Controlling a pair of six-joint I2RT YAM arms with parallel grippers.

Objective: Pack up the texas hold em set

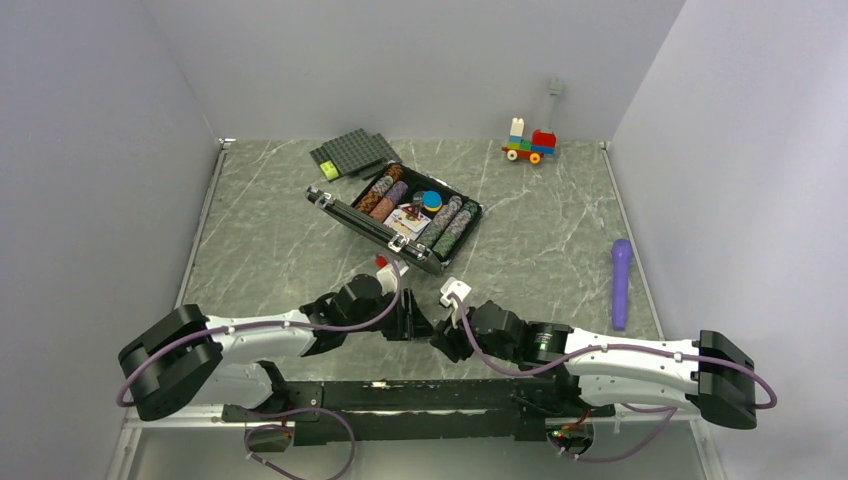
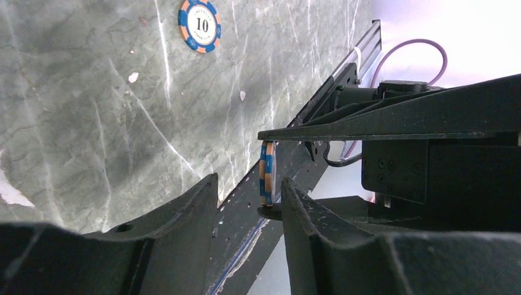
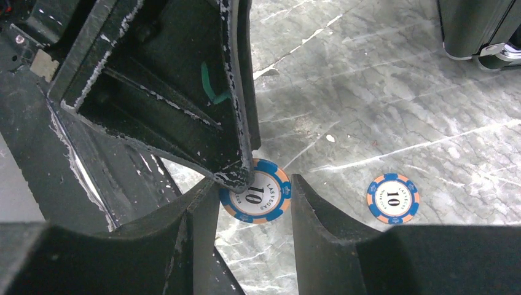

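The black case (image 1: 395,215) lies open at the middle back with rows of chips, cards and a blue disc inside. My two grippers meet near the front edge. My right gripper (image 3: 255,200) is shut on a blue-and-orange "10" chip (image 3: 261,196), gripping it by its rim above the table. My left gripper (image 2: 249,190) is open, one finger on each side of that chip (image 2: 267,173), which shows edge-on. One left fingertip (image 3: 236,175) overlaps the chip's face. A second "10" chip (image 3: 393,198) lies flat on the table and also shows in the left wrist view (image 2: 199,24).
Dark grey baseplates (image 1: 355,155) lie behind the case. A brick toy car (image 1: 530,143) stands at the back right. A purple stick (image 1: 621,282) lies by the right wall. The black base rail (image 1: 400,395) runs along the near edge under both grippers.
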